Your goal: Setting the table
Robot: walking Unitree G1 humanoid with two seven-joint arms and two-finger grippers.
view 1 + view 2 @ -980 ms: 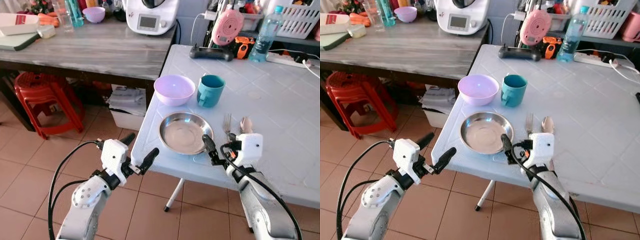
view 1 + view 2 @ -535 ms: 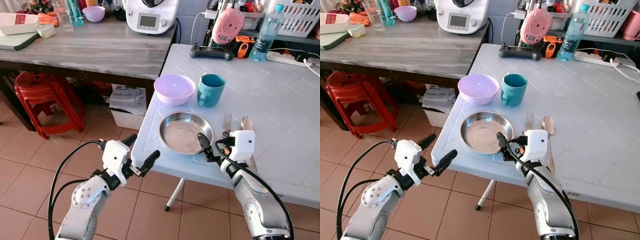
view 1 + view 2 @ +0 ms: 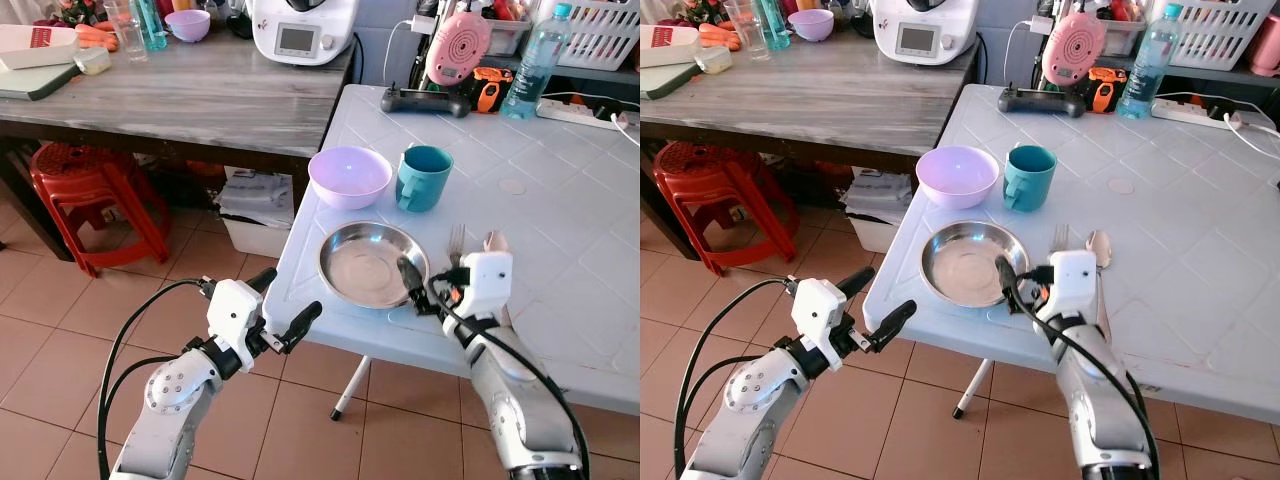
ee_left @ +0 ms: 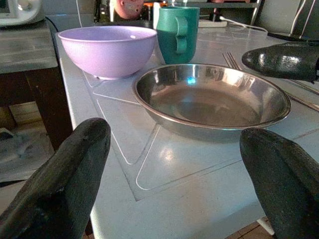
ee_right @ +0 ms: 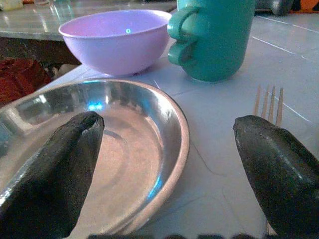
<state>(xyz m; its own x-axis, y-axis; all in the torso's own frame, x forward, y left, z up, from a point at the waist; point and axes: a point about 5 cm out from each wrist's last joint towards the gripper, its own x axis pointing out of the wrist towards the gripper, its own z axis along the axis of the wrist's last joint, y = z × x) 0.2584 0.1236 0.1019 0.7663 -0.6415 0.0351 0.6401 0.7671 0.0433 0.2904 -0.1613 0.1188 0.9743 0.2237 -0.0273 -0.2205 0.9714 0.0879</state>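
Note:
A steel plate (image 3: 368, 265) lies near the front left edge of the white table (image 3: 560, 230). Behind it stand a purple bowl (image 3: 349, 177) and a teal mug (image 3: 424, 178). A fork (image 3: 456, 240) and a spoon (image 3: 494, 243) lie just right of the plate. My right gripper (image 3: 424, 288) is open at the plate's right rim; in the right wrist view one finger is over the plate (image 5: 124, 164) and the other is toward the fork (image 5: 269, 102). My left gripper (image 3: 283, 302) is open and empty, off the table's front left corner, facing the plate (image 4: 209, 99).
A wooden counter (image 3: 180, 95) with a white kitchen machine (image 3: 300, 30) runs along the left. A red stool (image 3: 85, 195) and a storage box (image 3: 255, 215) sit under it. A water bottle (image 3: 525, 60), a black controller (image 3: 425, 100) and a cable strip (image 3: 585, 108) line the table's back.
My right gripper has edged forward, so its finger now reaches over the plate's right rim. The left arm has barely moved.

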